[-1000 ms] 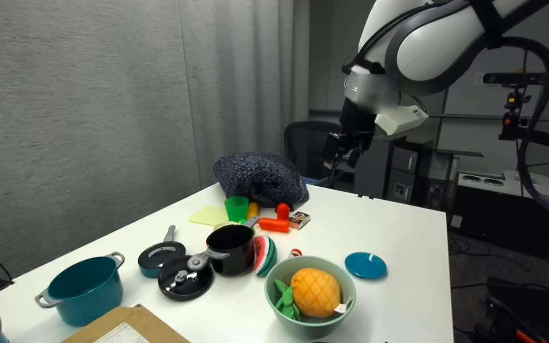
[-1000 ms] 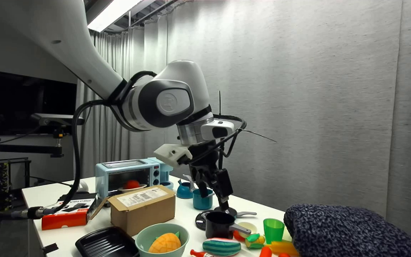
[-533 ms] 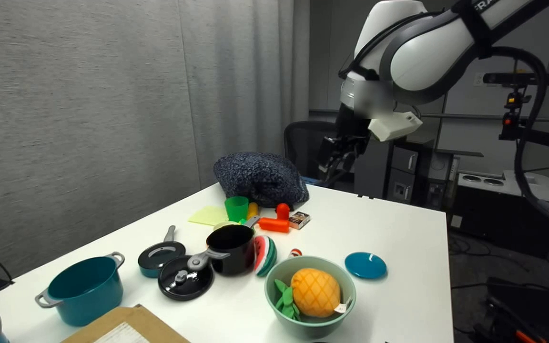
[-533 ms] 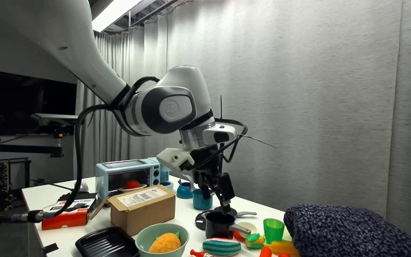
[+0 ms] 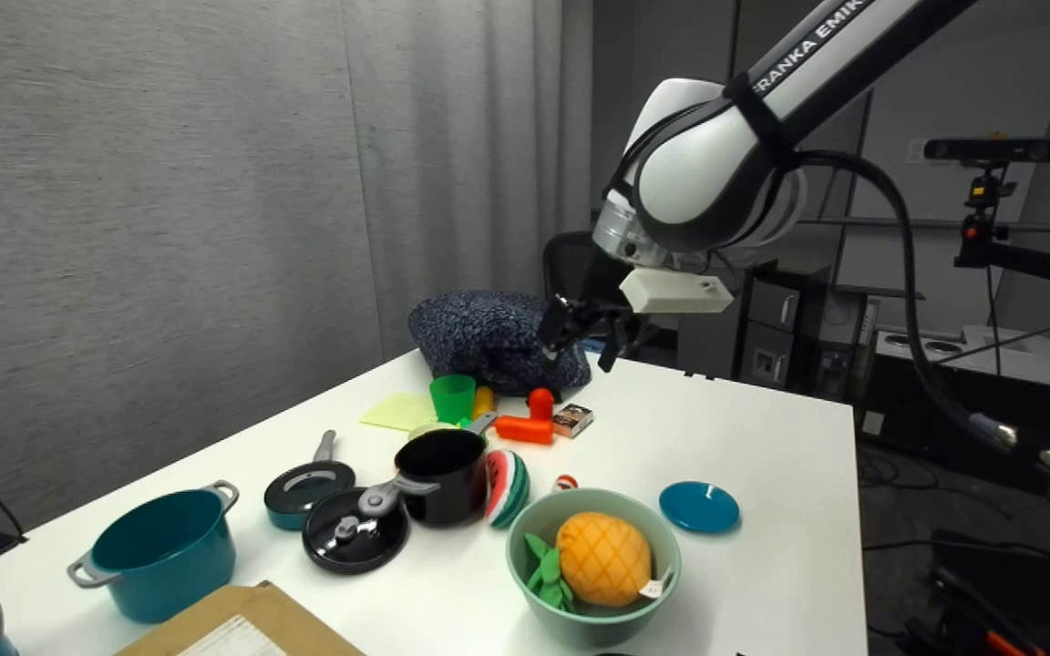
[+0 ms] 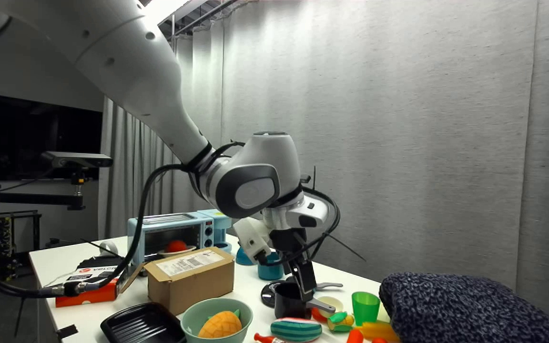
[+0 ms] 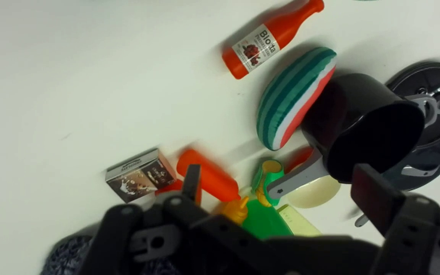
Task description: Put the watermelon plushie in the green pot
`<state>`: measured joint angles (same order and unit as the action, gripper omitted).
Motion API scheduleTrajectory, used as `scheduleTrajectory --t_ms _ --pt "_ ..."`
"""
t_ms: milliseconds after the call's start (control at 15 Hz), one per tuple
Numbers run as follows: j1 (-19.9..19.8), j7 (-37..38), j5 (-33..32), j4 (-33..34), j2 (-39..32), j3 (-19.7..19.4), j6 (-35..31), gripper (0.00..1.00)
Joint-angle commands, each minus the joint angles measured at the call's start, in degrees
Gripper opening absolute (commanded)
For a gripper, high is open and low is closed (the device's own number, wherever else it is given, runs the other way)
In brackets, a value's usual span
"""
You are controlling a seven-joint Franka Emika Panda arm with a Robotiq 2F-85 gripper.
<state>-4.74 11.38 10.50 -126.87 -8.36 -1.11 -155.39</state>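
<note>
The watermelon plushie point(image 5: 509, 489) is a wedge with a striped green rind and red face. It lies on the white table against the black pot and also shows in an exterior view point(image 6: 296, 329) and the wrist view point(image 7: 296, 99). The pale green pot point(image 5: 596, 630) stands beside it; it also shows in an exterior view point(image 6: 192, 320). An orange pineapple plush point(image 5: 605, 558) lies inside the pot. My gripper point(image 5: 578, 355) is above the table, apart from the plushie. In the wrist view its jaws point(image 7: 279, 173) are wide open with nothing held between them.
The black pot point(image 7: 332, 110) with grey handles stands close to the plushie's red side. A red bottle point(image 7: 256, 44) lies by its rind. A chocolate box point(image 7: 140, 175), green cup point(image 5: 453, 398) and dark cushion point(image 6: 460, 305) are nearby. A cardboard box point(image 6: 193, 281) stands near the green pot.
The arm has come lower and moved left in an exterior view, right and down in another. The gripper has turned somewhat, and its two fingers now show apart. The plushie and pots have not moved.
</note>
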Motion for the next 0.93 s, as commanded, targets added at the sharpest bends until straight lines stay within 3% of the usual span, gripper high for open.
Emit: scheduleTrajectory --t_ms 0,267,600,733,867 --pt "-0.6 -1.8 5.8 7.1 -7.9 0.3 0.6 1.0" --pt "-3.2 -6.4 13.6 13.0 -15.0 3.7 3.6 1.0" --pt "0.2 -2.0 7.4 16.8 -21.9 0.8 0.6 1.0" --pt "-2.2 -4.1 11.1 19.0 -23.6 4.1 3.3 1.0" --pt "-2.0 -3.9 11.6 20.4 -25.1 4.8 2.9 1.0"
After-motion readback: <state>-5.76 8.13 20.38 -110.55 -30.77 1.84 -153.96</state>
